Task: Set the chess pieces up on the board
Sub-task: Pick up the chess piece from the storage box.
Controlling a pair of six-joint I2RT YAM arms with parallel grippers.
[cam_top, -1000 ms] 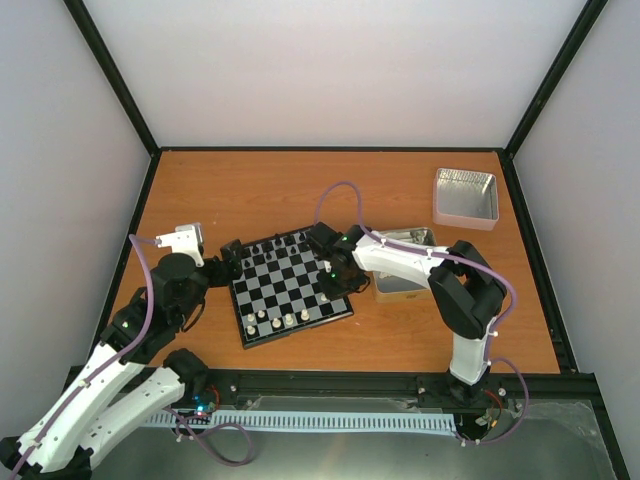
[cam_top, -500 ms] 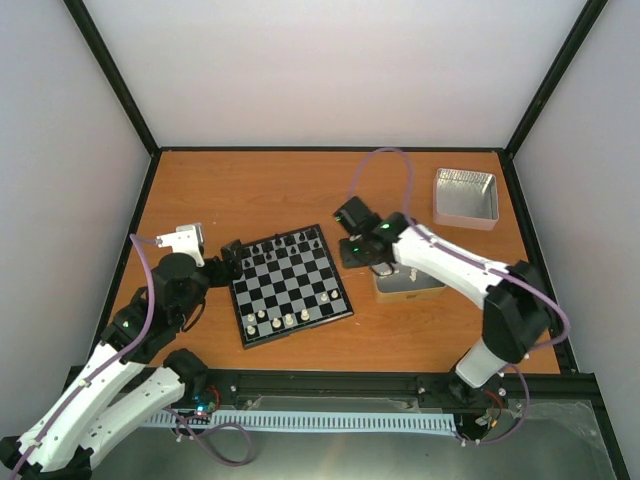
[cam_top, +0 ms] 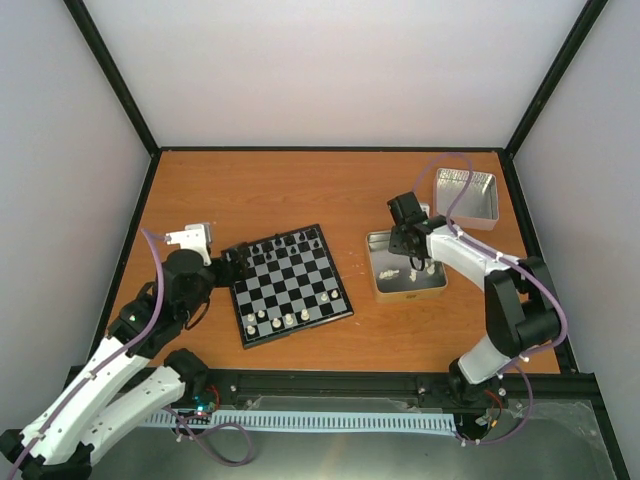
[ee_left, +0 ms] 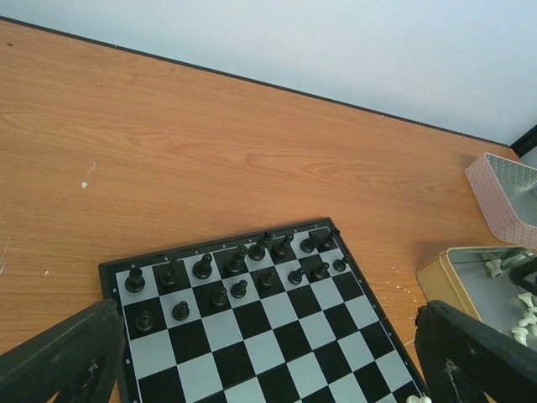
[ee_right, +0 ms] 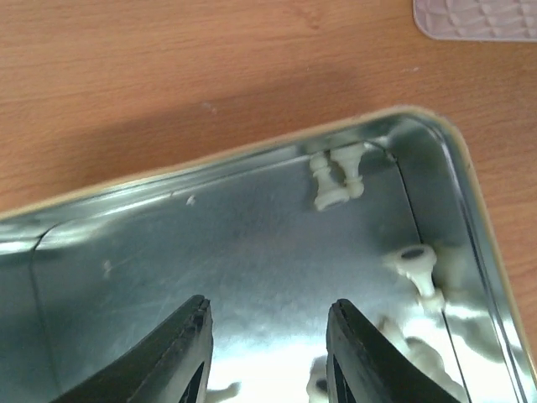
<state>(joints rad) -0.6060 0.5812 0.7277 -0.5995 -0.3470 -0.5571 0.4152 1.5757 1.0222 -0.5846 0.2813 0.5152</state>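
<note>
Surroundings: I'm looking at an orange-brown wooden tabletop (cam_top: 300,190) enclosed by pale walls (cam_top: 330,70).
Chessboard (cam_top: 285,290): lies flat, left of centre and nearer the near edge, turned slightly askew.
Black chessmen (cam_top: 283,243): stand in the board's two far rows.
Cream-white chessmen (cam_top: 277,322): I see a handful standing along the board's near rows. More lie tumbled in the open tin (cam_top: 372,265) right of the board, most of them in one corner on my right wrist view.
Second tin (cam_top: 475,205): sits in the far right corner of the tabletop, apart from the first.
Left gripper (cam_top: 234,262): at the board's left edge, jaws spread wide, nothing between them.
Right gripper (ee_right: 268,315): over the open tin, jaws apart, parts of cream-white chessmen showing between them. It touches no piece that I can make out.
</note>
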